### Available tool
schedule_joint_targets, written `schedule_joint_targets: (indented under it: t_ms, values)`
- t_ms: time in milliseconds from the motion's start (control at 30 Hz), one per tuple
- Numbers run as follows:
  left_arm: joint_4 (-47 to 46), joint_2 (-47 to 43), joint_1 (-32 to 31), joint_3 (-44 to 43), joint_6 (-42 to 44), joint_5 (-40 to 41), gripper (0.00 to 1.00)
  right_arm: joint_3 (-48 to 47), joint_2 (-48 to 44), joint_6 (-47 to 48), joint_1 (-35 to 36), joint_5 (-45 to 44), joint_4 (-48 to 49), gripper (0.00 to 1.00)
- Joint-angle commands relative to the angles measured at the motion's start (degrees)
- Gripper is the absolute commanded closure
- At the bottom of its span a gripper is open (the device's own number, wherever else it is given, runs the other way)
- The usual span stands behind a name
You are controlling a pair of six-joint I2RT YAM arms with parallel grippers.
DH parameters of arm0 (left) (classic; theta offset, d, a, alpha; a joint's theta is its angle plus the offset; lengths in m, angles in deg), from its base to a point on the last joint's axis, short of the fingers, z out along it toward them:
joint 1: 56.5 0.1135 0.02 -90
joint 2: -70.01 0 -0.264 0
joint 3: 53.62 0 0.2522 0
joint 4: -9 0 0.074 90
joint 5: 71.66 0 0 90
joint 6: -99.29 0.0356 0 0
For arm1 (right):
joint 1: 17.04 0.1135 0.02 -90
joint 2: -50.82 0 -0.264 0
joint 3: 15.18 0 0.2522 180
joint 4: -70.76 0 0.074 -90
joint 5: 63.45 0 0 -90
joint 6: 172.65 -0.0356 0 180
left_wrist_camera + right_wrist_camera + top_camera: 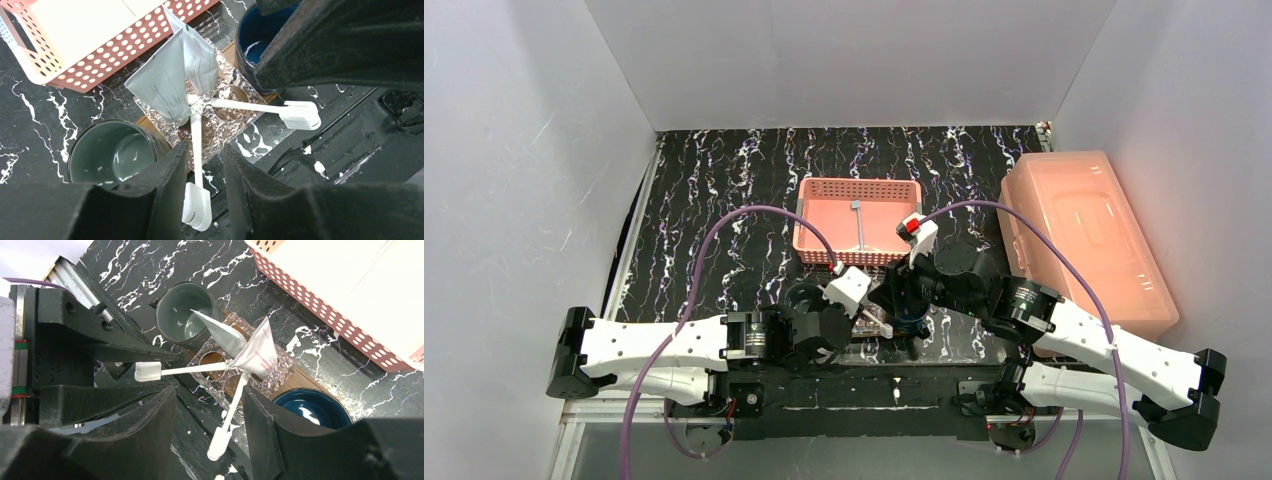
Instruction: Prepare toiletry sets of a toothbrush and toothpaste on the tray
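On the brown wooden tray (301, 381) stands a clear glass holder (227, 120) between a grey-green cup (107, 155) and a dark blue cup (310, 407). Two toothpaste tubes (160, 85) (200, 60) lean in the holder. Two white toothbrushes stick out of it, heads toward the table's near edge. My left gripper (205, 147) is slightly open around one toothbrush (196, 150), with a gap on the right side of the handle. My right gripper (210, 390) stands partly open astride the other toothbrush (231, 412) without touching it. In the top view both arms hide the tray.
A pink perforated basket (859, 215) sits just behind the tray with one more toothbrush (859, 225) in it. At the right stands a large translucent pink lidded box (1084, 240). The two grippers crowd together over the holder. White walls close in the sides and back.
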Motion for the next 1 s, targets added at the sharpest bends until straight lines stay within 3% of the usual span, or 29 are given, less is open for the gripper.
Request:
schedule_joint_targets:
  t_ms: [0, 200, 333, 533, 700, 800, 967]
  values:
    - [2.5, 0.2, 0.2, -2.6, -0.8, -0.1, 0.66, -0.5, -1.1, -0.4, 0.0, -0.6, 2.1, 0.40]
    - [6.5, 1.6, 0.2, -6.3, -0.9, -0.3, 0.44, -2.2, -1.2, 1.6, 0.0, -5.2, -0.5, 0.32]
    - [8.5, 1.1, 0.2, -8.6, -1.0, 0.4, 0.38, -3.6, -1.5, 3.4, 0.0, -8.8, -1.3, 0.26]
    - [9.4, -2.9, 0.7, -11.2, 1.4, 0.5, 0.24, -7.4, 3.6, 5.9, 0.0, -13.0, -4.7, 0.24]
    - [14.2, -3.6, 5.7, -14.0, 1.8, -2.6, 0.19, -9.5, 7.4, 7.7, -1.2, -15.3, -5.6, 0.21]
    - [15.1, -5.2, 10.4, -14.6, 2.7, -5.6, 0.17, -10.3, 8.6, 8.8, -4.9, -14.2, -5.3, 0.19]
    - [18.1, -7.5, 19.1, -16.0, 4.1, -9.3, 0.15, -8.4, 9.4, 9.0, -18.9, -2.0, -1.4, 0.18]
